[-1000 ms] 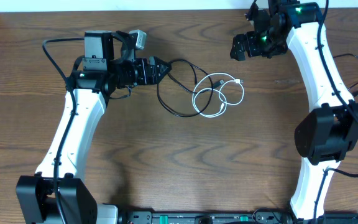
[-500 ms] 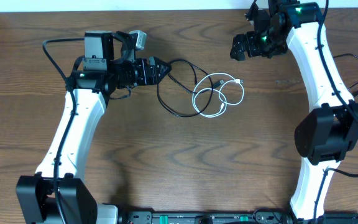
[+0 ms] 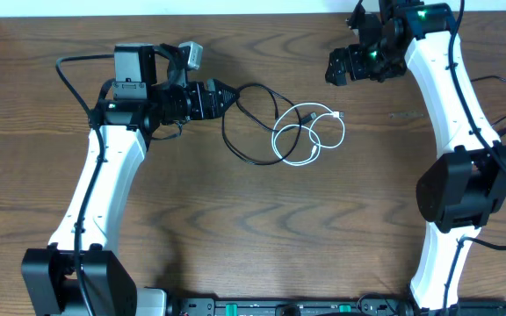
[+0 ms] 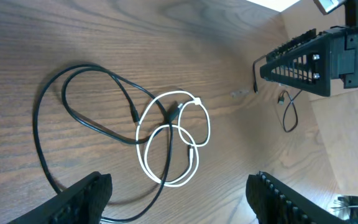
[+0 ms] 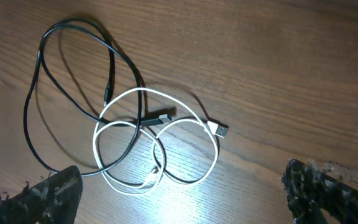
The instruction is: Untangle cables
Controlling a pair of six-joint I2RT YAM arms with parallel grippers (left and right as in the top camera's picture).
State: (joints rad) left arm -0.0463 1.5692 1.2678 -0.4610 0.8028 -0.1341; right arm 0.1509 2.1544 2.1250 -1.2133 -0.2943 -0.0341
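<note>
The black cable [image 3: 225, 132] and the white cable [image 3: 310, 133] lie interlooped on the wooden table, mid-back. The white one forms two overlapping rings with its plug [image 3: 336, 115] at the right. My left gripper [image 3: 232, 91] is open at the left end of the black loop. In the left wrist view its fingers [image 4: 86, 199] stand wide apart, and the black cable [image 4: 82, 65] runs on the table between them, close to the left finger. The white cable [image 4: 207, 124] lies beyond. My right gripper [image 3: 336, 66] is open, raised at the back right, above the cables [image 5: 148, 91].
The table's back edge and a pale wall [image 3: 262, 7] run just behind both grippers. The arms' own thick black wires [image 3: 68, 75] hang beside them. My right gripper also shows in the left wrist view [image 4: 309, 59].
My left arm has shifted slightly to the left. The cables and the right arm have not moved.
</note>
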